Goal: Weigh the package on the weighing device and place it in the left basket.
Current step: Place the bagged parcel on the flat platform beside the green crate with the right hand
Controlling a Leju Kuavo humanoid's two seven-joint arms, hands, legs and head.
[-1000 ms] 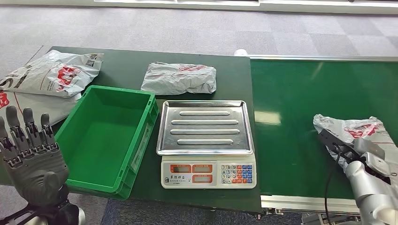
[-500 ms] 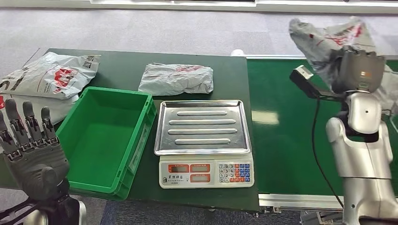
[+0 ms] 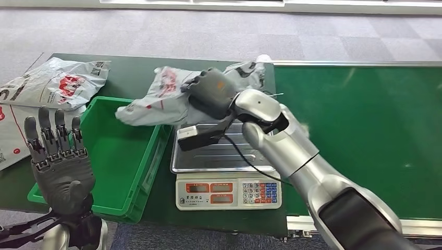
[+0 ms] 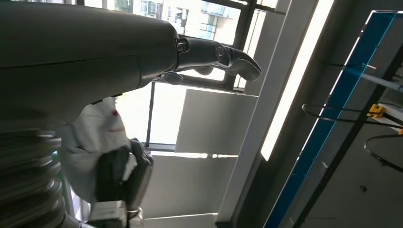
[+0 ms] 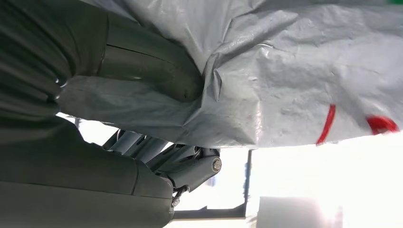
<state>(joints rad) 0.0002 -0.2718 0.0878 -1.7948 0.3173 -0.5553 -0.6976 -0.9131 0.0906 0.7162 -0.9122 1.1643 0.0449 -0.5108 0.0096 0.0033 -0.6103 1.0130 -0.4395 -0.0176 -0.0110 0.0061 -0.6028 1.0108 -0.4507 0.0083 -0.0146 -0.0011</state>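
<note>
My right hand (image 3: 211, 94) grips a grey plastic package (image 3: 156, 101) with red print and holds it in the air, above the back left corner of the scale's steel tray (image 3: 229, 156) and the right rim of the green basket (image 3: 156, 156). In the right wrist view the package's crumpled film (image 5: 294, 71) is pressed under my thumb (image 5: 142, 61). The scale's keypad and displays (image 3: 228, 194) face me. My left hand (image 3: 60, 166) stands upright at the basket's near left corner, fingers spread, holding nothing; its fingers (image 4: 214, 52) show in the left wrist view too.
Two more grey packages (image 3: 57, 83) lie on the dark table left of the basket. A bit of grey film (image 3: 247, 70) shows behind my right hand near the table's back edge. The green conveyor belt (image 3: 359, 130) runs to the right of the scale.
My right arm lifted the package off the conveyor, raised it high, then swung it left to above the scale and basket rim. My left hand shifted slightly rightward.
</note>
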